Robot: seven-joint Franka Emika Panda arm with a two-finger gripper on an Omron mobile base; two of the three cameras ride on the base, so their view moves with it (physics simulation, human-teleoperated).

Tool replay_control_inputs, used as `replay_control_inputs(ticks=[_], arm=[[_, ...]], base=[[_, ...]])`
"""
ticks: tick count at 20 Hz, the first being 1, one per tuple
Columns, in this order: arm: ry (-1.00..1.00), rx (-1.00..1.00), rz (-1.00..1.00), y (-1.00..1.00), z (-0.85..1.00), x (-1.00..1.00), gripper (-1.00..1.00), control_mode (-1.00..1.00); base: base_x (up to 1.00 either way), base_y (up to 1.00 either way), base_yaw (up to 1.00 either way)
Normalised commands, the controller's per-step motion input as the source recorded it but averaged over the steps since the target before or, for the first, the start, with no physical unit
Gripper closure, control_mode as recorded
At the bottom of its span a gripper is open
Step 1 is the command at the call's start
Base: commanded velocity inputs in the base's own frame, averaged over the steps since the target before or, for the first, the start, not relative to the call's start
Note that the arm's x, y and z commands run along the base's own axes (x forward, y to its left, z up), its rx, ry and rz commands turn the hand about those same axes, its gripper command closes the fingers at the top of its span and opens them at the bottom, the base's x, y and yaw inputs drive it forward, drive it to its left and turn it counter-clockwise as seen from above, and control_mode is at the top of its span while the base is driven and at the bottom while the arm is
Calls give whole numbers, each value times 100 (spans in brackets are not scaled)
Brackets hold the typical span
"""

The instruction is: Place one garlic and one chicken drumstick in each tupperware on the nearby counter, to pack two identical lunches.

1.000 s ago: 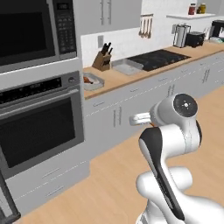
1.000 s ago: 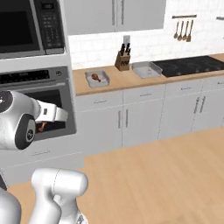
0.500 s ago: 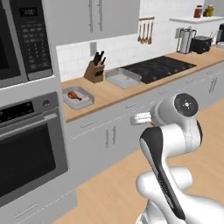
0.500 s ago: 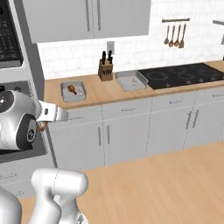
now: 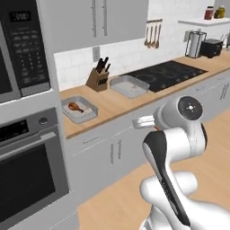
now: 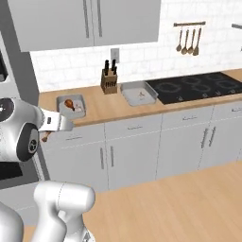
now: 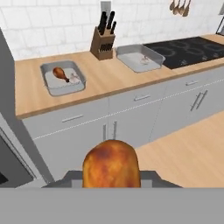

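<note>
Claw (image 7: 112, 186) clamped on a drumstick (image 7: 111, 164), carried well short of the counter (image 7: 105, 81); judged step: delivering it to the tray (image 7: 141, 57) right of the knife block (image 7: 102, 42), which appears to hold only garlic (image 7: 143, 59), the left tray (image 7: 62, 78) already holding both.

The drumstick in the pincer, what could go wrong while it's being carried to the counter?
1. The drumstick fills the bottom of the hand view, so its grip is hidden; it might slip while the base drives.
2. The left tray already holds a drumstick and a garlic; dropping there would make the lunches unequal. The tray by the knife block, which seems to hold only garlic, looks like the right one.
</note>
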Motion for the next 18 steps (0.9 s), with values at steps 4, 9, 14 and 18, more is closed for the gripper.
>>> replay_control_inputs(ticks=[4,9,14,18], arm=[[0,0,0,0,0,0,100,100],[0,0,0,0,0,0,100,100],[0,0,0,0,0,0,100,100],[0,0,0,0,0,0,100,100]], base=[[100,-61,-21],[100,-64,-23],[100,-58,7],[91,-29,33]])
